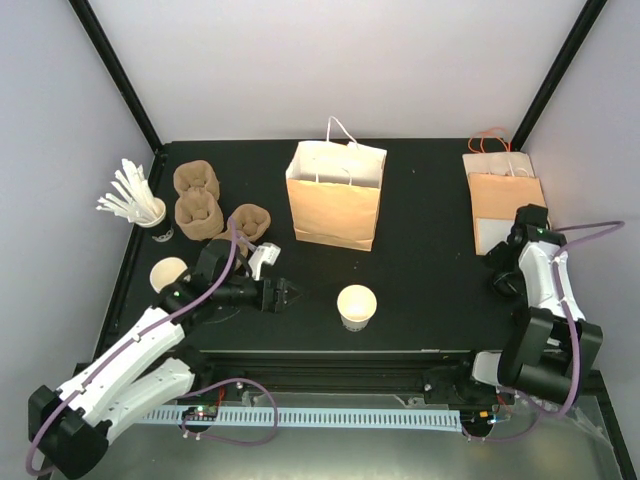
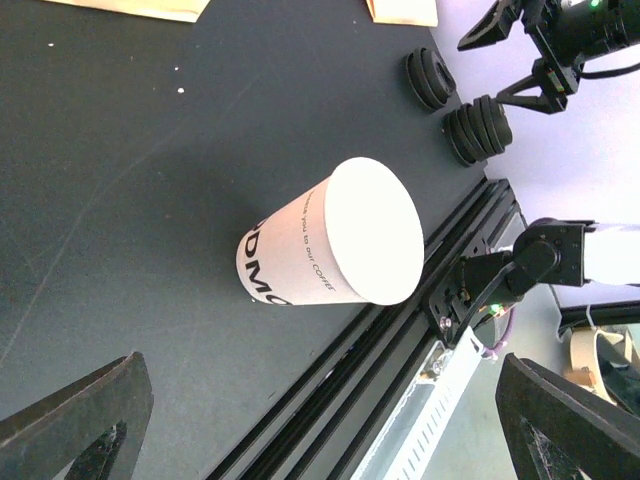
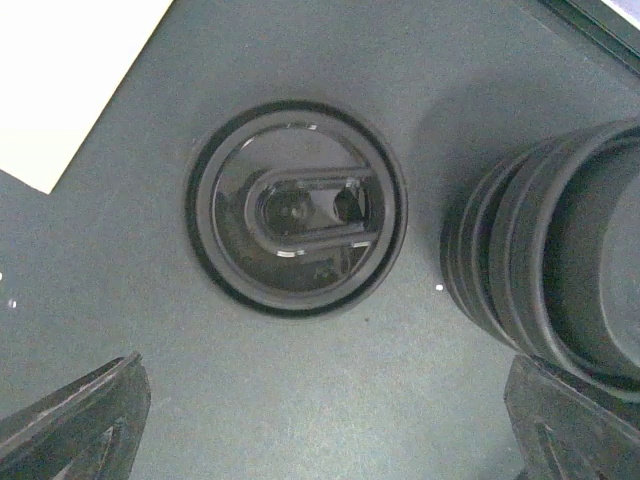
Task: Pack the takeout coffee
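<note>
The takeout coffee cup point(image 1: 356, 305) is a white paper cup with black lettering, standing lidless near the table's front edge; in the left wrist view the cup point(image 2: 310, 250) is ahead of the fingers. My left gripper point(image 1: 285, 293) is open to the left of the cup, apart from it, nothing between its fingers point(image 2: 80, 420). My right gripper point(image 1: 500, 268) hangs open over a single black lid point(image 3: 296, 208) lying flat, with a stack of black lids point(image 3: 560, 250) beside it. An open brown paper bag point(image 1: 335, 195) stands behind the cup.
Flat paper bags point(image 1: 505, 205) lie at the back right. Brown cup carriers point(image 1: 200, 205), a dark cup of white stirrers point(image 1: 150, 212) and a stack of plain white cups point(image 1: 168, 272) crowd the left side. The table's front rail point(image 2: 400, 340) runs right by the cup.
</note>
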`<state>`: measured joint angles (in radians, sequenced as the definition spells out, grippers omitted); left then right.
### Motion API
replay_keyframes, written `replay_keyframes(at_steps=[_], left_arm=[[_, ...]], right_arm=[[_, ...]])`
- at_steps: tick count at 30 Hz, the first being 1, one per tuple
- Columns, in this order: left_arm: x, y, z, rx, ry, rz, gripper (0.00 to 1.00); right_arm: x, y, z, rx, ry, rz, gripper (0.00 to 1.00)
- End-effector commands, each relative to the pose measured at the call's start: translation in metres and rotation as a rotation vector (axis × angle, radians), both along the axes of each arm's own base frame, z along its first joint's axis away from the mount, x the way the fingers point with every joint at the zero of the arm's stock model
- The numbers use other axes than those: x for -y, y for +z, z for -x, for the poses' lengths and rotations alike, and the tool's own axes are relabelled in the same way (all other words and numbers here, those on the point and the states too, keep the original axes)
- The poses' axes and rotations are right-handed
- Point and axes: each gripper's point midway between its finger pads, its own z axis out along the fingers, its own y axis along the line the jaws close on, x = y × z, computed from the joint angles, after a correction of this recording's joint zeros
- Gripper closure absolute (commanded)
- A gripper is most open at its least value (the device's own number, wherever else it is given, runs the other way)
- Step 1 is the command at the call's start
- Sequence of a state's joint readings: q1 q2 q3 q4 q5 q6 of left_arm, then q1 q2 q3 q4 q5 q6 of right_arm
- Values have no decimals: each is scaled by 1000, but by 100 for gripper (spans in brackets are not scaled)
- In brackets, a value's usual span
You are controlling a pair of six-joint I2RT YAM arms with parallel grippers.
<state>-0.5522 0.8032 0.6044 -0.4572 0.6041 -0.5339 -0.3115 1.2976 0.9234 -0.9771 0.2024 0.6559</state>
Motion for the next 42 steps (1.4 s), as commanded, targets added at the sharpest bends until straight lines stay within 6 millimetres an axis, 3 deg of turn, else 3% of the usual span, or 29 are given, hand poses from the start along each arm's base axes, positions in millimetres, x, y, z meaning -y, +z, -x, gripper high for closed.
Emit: replay_keyframes(at_steps=[1, 9, 16, 28, 35, 40, 42], left_arm=[[2, 15, 8, 12, -34, 19, 3], [4, 13, 9, 1, -36, 35, 3], [4, 17, 10, 8, -46, 30, 3], [5, 18, 7, 8, -34, 33, 3], [4, 18, 7, 10, -33, 23, 3], [4, 18, 6, 7, -30, 19, 3], [4, 18, 6, 8, -31, 18, 3]], right_arm=[[9, -10, -10, 60, -61, -41, 0], [16, -24, -32, 103, -41, -113, 0], [31, -42, -31, 108, -93, -163, 1], [26, -46, -39, 158, -71, -215, 15], [25, -47, -33, 142, -87, -217, 24], [26, -57, -26, 84, -107, -221, 23], [26, -58, -26, 82, -105, -224, 17]])
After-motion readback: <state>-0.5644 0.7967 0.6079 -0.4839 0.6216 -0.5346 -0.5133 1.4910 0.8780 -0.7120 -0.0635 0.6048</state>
